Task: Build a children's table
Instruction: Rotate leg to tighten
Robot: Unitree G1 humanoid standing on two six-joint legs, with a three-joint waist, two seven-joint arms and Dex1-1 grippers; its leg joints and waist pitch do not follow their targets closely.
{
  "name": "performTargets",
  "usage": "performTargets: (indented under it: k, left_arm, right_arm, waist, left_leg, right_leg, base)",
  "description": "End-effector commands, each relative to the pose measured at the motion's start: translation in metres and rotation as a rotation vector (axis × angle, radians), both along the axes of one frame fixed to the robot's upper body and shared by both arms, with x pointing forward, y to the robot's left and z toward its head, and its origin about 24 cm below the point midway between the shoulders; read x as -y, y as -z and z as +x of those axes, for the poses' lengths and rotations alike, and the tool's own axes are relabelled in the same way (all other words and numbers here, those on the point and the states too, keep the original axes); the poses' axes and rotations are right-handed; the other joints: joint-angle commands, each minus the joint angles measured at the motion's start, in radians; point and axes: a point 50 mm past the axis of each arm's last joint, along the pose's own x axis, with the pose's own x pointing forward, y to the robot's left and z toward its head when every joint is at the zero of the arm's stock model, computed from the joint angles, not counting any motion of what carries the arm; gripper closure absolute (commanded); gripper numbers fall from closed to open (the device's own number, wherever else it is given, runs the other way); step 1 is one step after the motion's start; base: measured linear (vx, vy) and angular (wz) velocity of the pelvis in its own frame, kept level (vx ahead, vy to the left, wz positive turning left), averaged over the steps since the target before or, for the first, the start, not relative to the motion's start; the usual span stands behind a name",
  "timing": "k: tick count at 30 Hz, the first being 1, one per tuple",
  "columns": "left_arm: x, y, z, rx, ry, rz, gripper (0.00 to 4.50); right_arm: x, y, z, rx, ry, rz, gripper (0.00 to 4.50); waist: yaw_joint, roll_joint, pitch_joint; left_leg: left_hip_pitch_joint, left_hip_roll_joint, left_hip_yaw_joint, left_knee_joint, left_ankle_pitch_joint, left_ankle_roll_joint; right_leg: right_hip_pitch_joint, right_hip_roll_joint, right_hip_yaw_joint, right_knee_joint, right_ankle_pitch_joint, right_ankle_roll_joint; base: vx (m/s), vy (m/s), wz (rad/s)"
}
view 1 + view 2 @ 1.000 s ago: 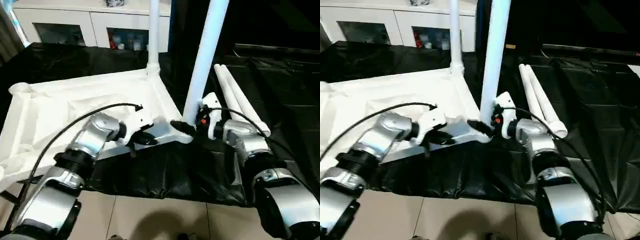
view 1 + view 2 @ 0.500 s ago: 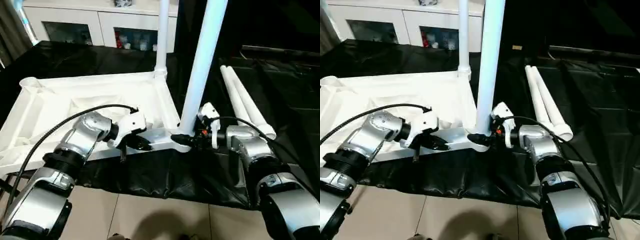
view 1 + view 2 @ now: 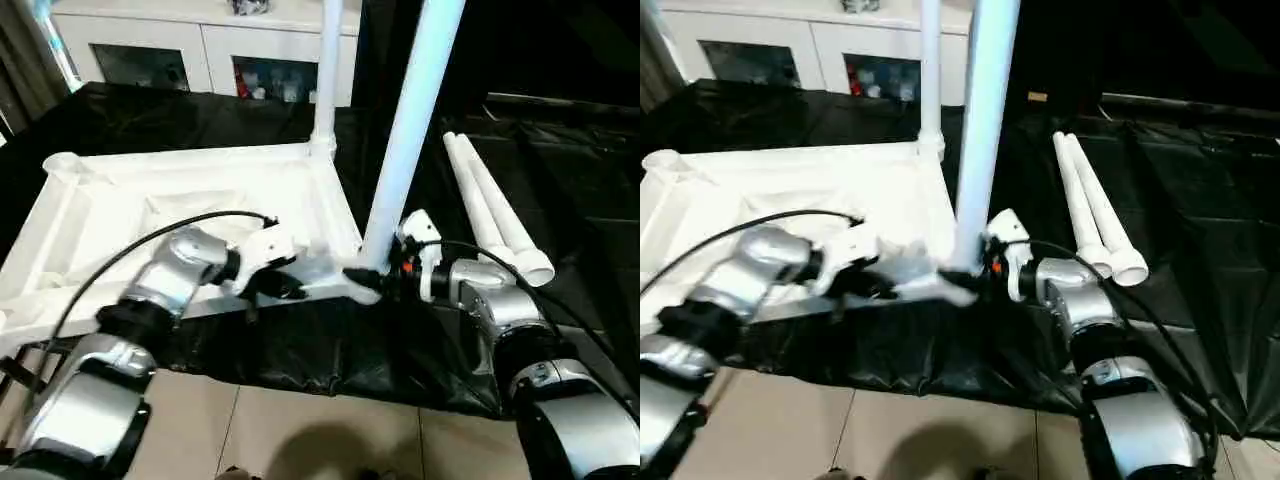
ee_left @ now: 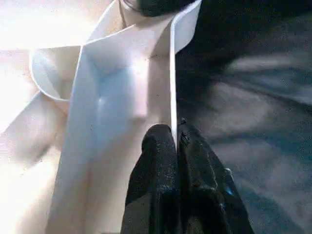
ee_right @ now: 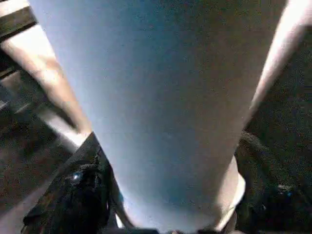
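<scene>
Tabletop point(image 3: 190, 195): lying underside up on the black-covered worktop point(image 3: 560, 160).
Left claw point(image 4: 176, 141): pinching the tabletop's near rim, steadying it.
Right claw point(image 3: 372, 278): gripping the near leg point(image 3: 410, 130) at its base, by the corner socket.
Advice: keeping the leg vertical while pressing down; holding the rim firm.
Spare legs point(image 3: 495, 215): lying beside the tabletop.

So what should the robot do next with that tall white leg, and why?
Probably press the near leg straight down into its corner socket. The right gripper closes around its base, the left gripper pinches the tabletop's rim steady, and the leg leans slightly, so it may not be fully seated.
</scene>
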Motion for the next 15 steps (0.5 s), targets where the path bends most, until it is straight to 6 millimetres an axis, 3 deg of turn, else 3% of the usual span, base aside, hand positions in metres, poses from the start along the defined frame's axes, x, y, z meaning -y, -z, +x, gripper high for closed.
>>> performTargets:
  k: [1, 3, 4, 11, 12, 13, 15]
  left_arm:
    - [0.028, -0.012, 0.006, 0.063, -0.001, -0.052, 4.5]
    - [0.044, -0.01, 0.009, 0.072, -0.071, -0.084, 4.5]
    - [0.049, -0.009, 0.01, 0.074, -0.093, -0.094, 4.5]
    - [0.062, -0.001, 0.007, 0.101, -0.086, -0.072, 4.5]
    - [0.062, -0.001, 0.006, 0.104, -0.08, -0.07, 4.5]
    - [0.06, 0.0, 0.006, 0.107, -0.066, -0.065, 4.5]
    - [0.059, 0.001, 0.005, 0.107, -0.056, -0.064, 4.5]
  right_arm:
    - [-0.018, 0.015, -0.005, -0.06, 0.074, -0.001, 1.73]
    - [-0.034, 0.022, -0.005, -0.083, 0.202, -0.014, 1.73]
    - [-0.039, 0.023, -0.005, -0.089, 0.239, -0.02, 1.73]
    - [-0.069, 0.017, -0.005, -0.043, 0.266, 0.003, 1.73]
    - [-0.069, 0.017, -0.005, -0.04, 0.272, -0.001, 1.38]
    - [-0.067, 0.016, -0.004, -0.04, 0.286, 0.012, 1.17]
    - [-0.065, 0.016, -0.004, -0.041, 0.287, 0.021, 1.0]
  waist:
    - [-0.008, 0.001, -0.064]
    - [-0.01, 0.008, -0.063]
    - [-0.013, 0.003, -0.063]
    - [-0.026, 0.012, -0.059]
    - [-0.029, 0.011, -0.06]
    - [-0.031, 0.018, -0.06]
    - [-0.036, 0.016, -0.06]
  left_leg:
    - [0.021, 0.015, -0.004, -0.072, -0.357, 0.001]
    - [0.031, 0.012, -0.006, -0.069, -0.382, -0.004]
    - [0.033, 0.008, -0.005, -0.066, -0.403, 0.001]
    - [0.037, 0.012, -0.018, -0.072, -0.495, 0.01]
    - [0.038, 0.011, -0.019, -0.072, -0.505, 0.009]
    - [0.04, 0.012, -0.02, -0.074, -0.513, 0.009]
    - [0.036, 0.014, -0.022, -0.079, -0.514, 0.012]
  right_leg:
    - [0.043, -0.053, 0.037, -0.089, -0.542, -0.141]
    - [0.034, -0.052, 0.032, -0.101, -0.593, -0.118]
    - [0.033, -0.049, 0.027, -0.109, -0.62, -0.102]
    - [0.037, -0.05, -0.002, -0.133, -0.65, -0.056]
    - [0.038, -0.051, -0.003, -0.134, -0.649, -0.054]
    - [0.038, -0.052, -0.003, -0.134, -0.64, -0.059]
    - [0.042, -0.053, -0.001, -0.132, -0.614, -0.069]
  base:
    - [0.0, 0.0, 0.0]
    - [0.0, 0.0, 0.0]
    - [0.0, 0.0, 0.0]
    - [0.0, 0.0, 0.0]
    - [0.0, 0.0, 0.0]
    - [0.0, 0.0, 0.0]
    - [0.0, 0.0, 0.0]
